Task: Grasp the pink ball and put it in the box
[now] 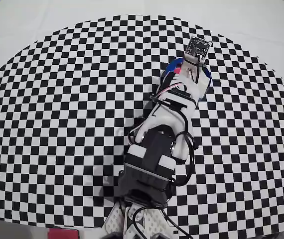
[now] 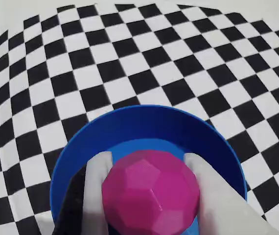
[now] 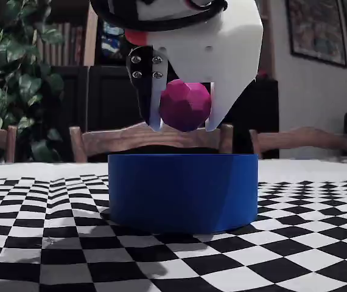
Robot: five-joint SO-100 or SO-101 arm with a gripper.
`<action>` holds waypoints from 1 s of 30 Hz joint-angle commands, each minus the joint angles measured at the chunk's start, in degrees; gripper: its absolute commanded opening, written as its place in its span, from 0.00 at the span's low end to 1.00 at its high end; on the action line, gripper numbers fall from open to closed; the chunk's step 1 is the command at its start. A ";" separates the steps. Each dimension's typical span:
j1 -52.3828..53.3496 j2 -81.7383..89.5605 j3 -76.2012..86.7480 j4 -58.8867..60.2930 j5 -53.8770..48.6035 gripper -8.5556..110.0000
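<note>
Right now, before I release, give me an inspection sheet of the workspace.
Surface: checkered mat over a pale table, flat.
Job's things: pink ball held above the blue box, over its opening; box upright on the mat.
Clutter: nothing seen.
Tool: tool shut on the ball, fingers on both sides, clear of the rim.
Cables: black wires run along the arm, none on the mat.
Surroundings: chairs, plant, framed pictures behind.

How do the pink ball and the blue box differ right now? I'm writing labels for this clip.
The pink ball is a small faceted magenta sphere; the box is a much wider, smooth blue round tub. The ball hangs in the gripper above the box, while the box rests on the checkered table. Both look like matte plastic.
</note>
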 commanded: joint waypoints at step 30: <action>0.00 -5.01 -7.91 1.58 -0.35 0.07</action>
